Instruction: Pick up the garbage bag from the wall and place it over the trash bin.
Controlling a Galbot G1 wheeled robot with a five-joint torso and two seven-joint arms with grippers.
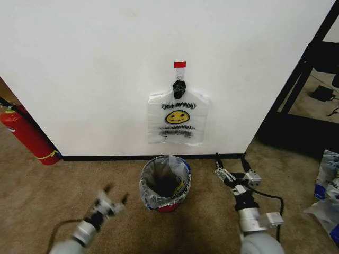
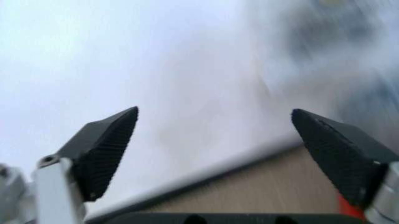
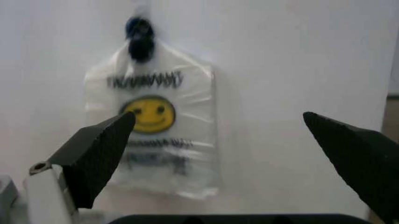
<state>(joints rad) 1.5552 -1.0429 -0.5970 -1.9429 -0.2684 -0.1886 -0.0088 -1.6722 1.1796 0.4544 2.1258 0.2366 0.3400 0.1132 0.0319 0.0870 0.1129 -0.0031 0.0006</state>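
Garbage bag [image 1: 177, 120] hangs flat against the white wall [image 1: 95, 69] from a black hook [image 1: 179, 86], just below a small red tape strip [image 1: 180, 64]; we read its yellow smiley face and black print through the thin plastic. In our right wrist view the same bag [image 3: 156, 135] sits ahead between the fingers, well apart from them. Directly beneath it on the carpet [image 1: 42, 196] stands the trash bin [image 1: 165, 183], a red one, a crumpled plastic liner already draped inside and over its rim. Our left tool [image 1: 107, 201] moves fast well above the carpet to the left of the bin, its jaws spread wide and holding nothing. Our right tool [image 1: 226, 174] hovers to the right of the bin, near the black baseboard, also wide open and empty. A red fire extinguisher [image 1: 25, 135] leans by the wall at far left, and more bags [image 1: 326, 185] lie on the floor at far right.
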